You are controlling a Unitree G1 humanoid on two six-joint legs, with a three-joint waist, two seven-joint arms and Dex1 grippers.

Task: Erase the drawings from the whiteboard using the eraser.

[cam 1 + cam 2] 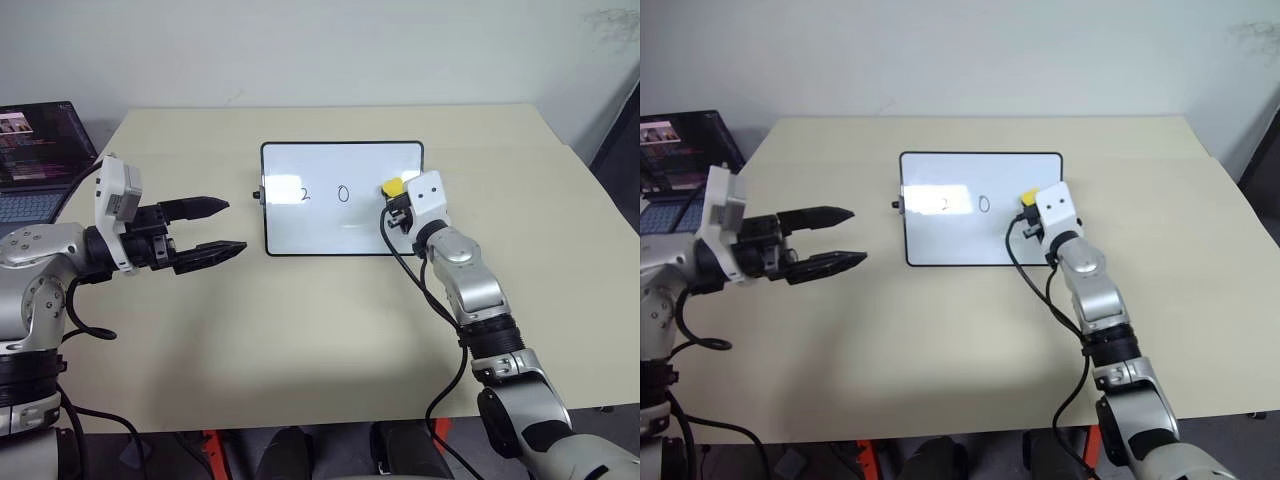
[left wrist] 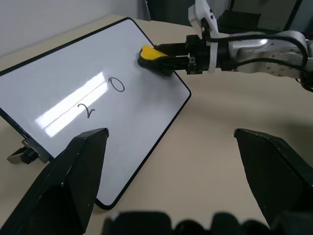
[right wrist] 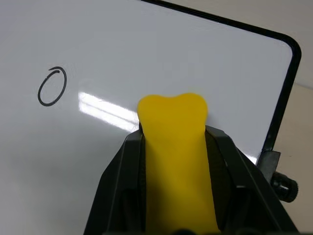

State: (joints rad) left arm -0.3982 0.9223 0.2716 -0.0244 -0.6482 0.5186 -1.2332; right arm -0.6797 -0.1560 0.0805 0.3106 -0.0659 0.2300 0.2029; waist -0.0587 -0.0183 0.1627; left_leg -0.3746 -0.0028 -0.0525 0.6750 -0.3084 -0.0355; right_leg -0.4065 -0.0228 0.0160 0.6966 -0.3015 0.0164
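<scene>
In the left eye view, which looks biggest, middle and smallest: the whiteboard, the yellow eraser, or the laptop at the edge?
1. The whiteboard, plainly the largest.
2. The laptop, though the picture's edge cuts it off, so only part of it counts.
3. The eraser, a small yellow block held in the right gripper over the board.

An open laptop [image 1: 38, 150] sits at the beige table's [image 1: 300, 330] far-left corner.

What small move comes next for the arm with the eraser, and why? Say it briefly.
Probably slide the right gripper, shut on the eraser, sideways across the whiteboard toward the "0". The "0" and the "2" remain unerased, and the eraser sits on the board just beside the "0".
</scene>
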